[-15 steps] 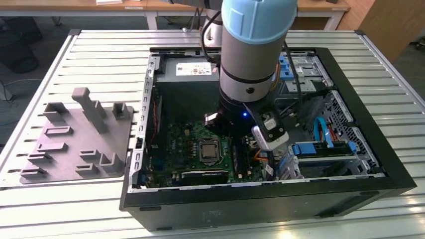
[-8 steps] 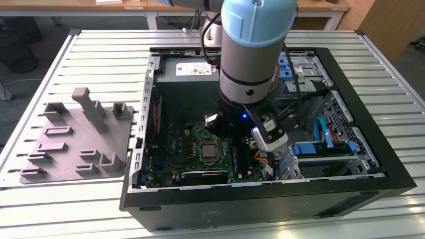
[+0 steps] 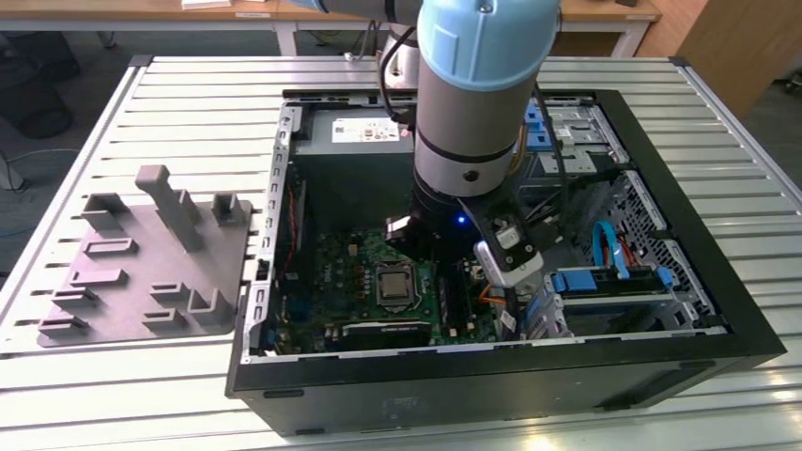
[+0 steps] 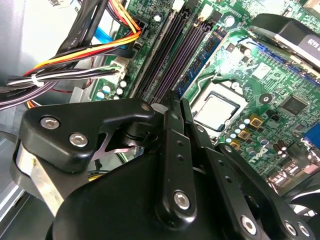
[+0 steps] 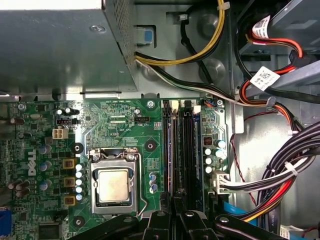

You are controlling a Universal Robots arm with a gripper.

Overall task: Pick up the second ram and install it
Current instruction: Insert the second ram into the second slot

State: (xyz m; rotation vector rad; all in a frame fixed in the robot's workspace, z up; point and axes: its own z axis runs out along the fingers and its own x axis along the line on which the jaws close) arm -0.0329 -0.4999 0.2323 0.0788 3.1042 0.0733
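Much of the work zone is masked by the arm, and the frame edges cut off several parts.

In the exterior view the pale blue and grey robot arm (image 3: 483, 103) covers the far end of the memory slots on the green motherboard (image 3: 363, 282), so whether a stick sits there cannot be told. In the second wrist view the black metal gripper (image 4: 172, 107) hides its own fingertips and whatever lies between them; the long dark memory slots (image 4: 172, 50) run out of sight behind it. In the first wrist view, the picture's edge cuts off the black gripper linkage.
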